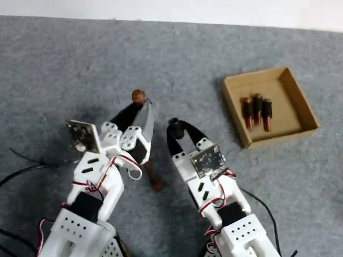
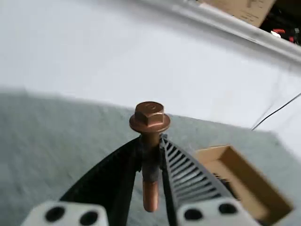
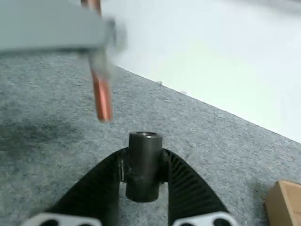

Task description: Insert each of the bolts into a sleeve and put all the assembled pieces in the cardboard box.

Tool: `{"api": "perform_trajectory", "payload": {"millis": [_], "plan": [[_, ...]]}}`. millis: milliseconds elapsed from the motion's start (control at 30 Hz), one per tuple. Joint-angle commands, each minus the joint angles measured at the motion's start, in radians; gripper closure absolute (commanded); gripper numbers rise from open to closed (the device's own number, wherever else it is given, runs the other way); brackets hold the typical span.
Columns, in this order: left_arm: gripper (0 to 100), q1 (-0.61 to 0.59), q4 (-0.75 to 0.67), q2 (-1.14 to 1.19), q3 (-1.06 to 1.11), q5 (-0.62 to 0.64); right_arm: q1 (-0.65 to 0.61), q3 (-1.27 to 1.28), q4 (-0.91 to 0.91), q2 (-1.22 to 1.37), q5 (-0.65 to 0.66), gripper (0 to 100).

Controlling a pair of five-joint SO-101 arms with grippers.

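Observation:
My left gripper [image 2: 150,162] is shut on a copper bolt [image 2: 149,141], head up, held above the grey carpet; from above the bolt [image 1: 139,97] sits at the tip of the left gripper [image 1: 138,104]. My right gripper [image 3: 142,165] is shut on a black sleeve [image 3: 143,162], upright with its bore facing up; the high view has the sleeve [image 1: 173,123] just right of the bolt. The bolt shank [image 3: 101,94] hangs beside and above the sleeve, apart from it. The cardboard box [image 1: 305,107] at the right holds three assembled pieces [image 1: 258,113].
Another copper bolt [image 1: 153,176] lies on the carpet between the two arms. Cables trail at the lower left. A white wall borders the carpet's far edge.

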Motion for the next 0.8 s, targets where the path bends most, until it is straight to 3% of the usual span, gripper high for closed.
{"api": "perform_trajectory", "payload": {"millis": [0,200,367,767], "plan": [[99,-0.008,-0.072,-0.031,0.013,0.178,-0.01,0.099,-0.03,-0.013,0.009,99.4],[99,-0.007,-0.249,-0.031,0.094,0.187,-0.01,0.099,-0.027,-0.013,0.015,99.4],[99,-0.007,-0.376,-0.031,0.143,0.19,-0.01,0.101,-0.025,-0.012,0.124,99.4],[99,0.002,-0.394,-0.031,0.145,0.23,-0.004,0.101,-0.024,-0.012,0.127,99.4]]}}
